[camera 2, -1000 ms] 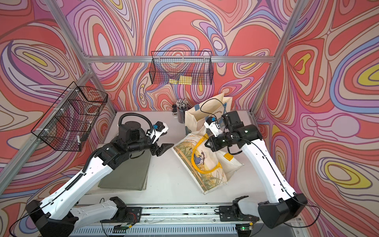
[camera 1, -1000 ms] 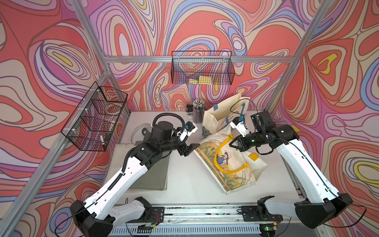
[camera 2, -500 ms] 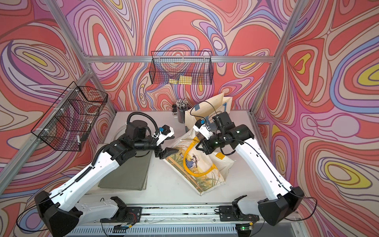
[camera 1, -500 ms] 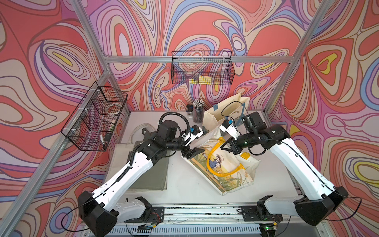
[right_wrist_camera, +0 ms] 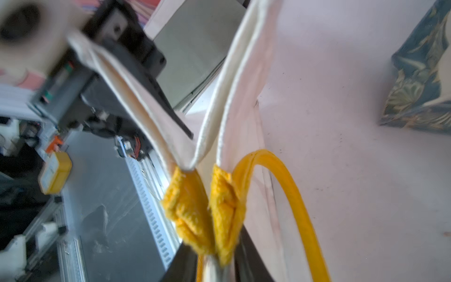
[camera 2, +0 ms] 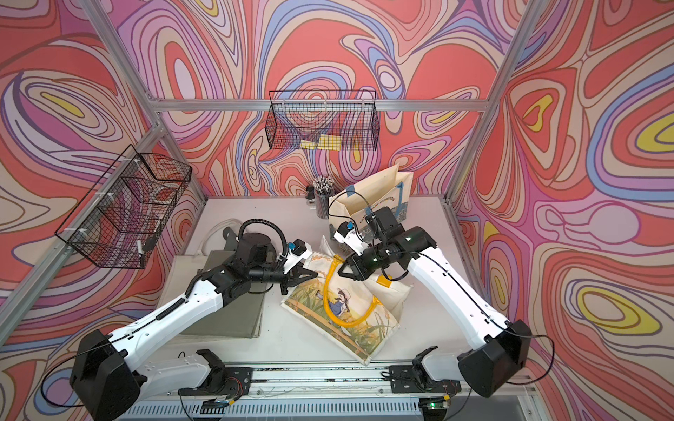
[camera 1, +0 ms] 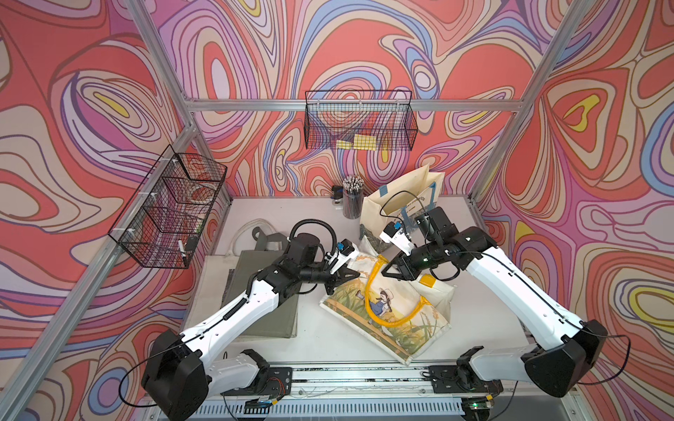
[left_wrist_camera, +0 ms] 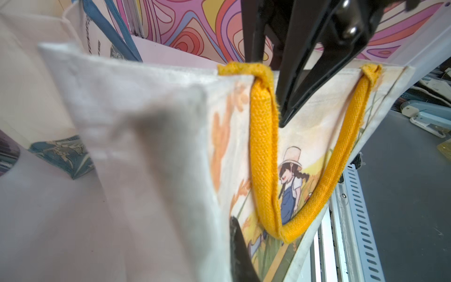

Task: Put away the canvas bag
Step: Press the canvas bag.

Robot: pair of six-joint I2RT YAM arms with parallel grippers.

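The left end effector (camera 1: pixel 354 276) is being held closed on the white hem of the canvas bag (camera 1: pixel 392 322), on its side edge, well below the mouth. In the right wrist view, a black finger (right_wrist_camera: pixel 156 95) is being shown flat against that hem. The right end effector (camera 1: pixel 383 272) is being shown astride the rim of the mouth beside the yellow handle (left_wrist_camera: pixel 263 146), one finger (left_wrist_camera: pixel 300 80) in front of the printed panel. Whether the fabric is being pinched there cannot be told. The bag is being held by the left arm, and its base is being borne by the worktop (camera 1: pixel 328 342), in front of an upright cream tote (camera 1: pixel 405 193) and beside a flat grey-green bag (camera 1: pixel 270 320).
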